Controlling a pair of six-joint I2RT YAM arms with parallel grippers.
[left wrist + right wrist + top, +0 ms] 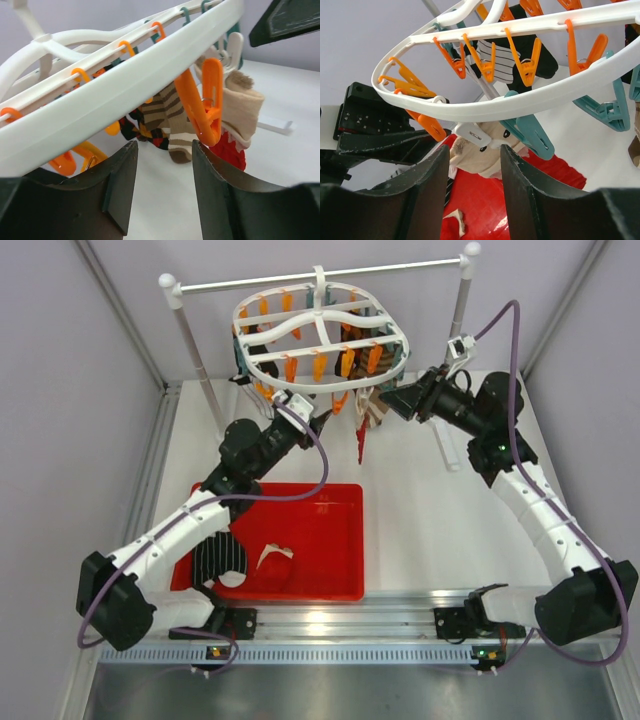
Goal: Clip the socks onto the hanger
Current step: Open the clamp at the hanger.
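The white hanger (320, 335) hangs from a rod, ringed with orange and teal clips. Clipped socks dangle from it: a beige one (243, 111), a brown striped one (172, 125), a dark red one (231, 151) and a black striped one (506, 61). My left gripper (164, 145) is open and empty just under the hanger's front rim, its right finger tip touching or nearly touching an orange clip (207, 107). My right gripper (474, 148) stands open at the hanger's right side, facing the beige sock (487, 152) under a white clip (472, 132). In the red tray lie a black striped sock (220, 560) and a dark red and white sock (275, 562).
The red tray (335, 540) sits at the front left, under the left arm. The white rod (320, 275) rests on two posts at the back of the white table (430, 530). Grey walls close in on both sides. A metal rail runs along the near edge.
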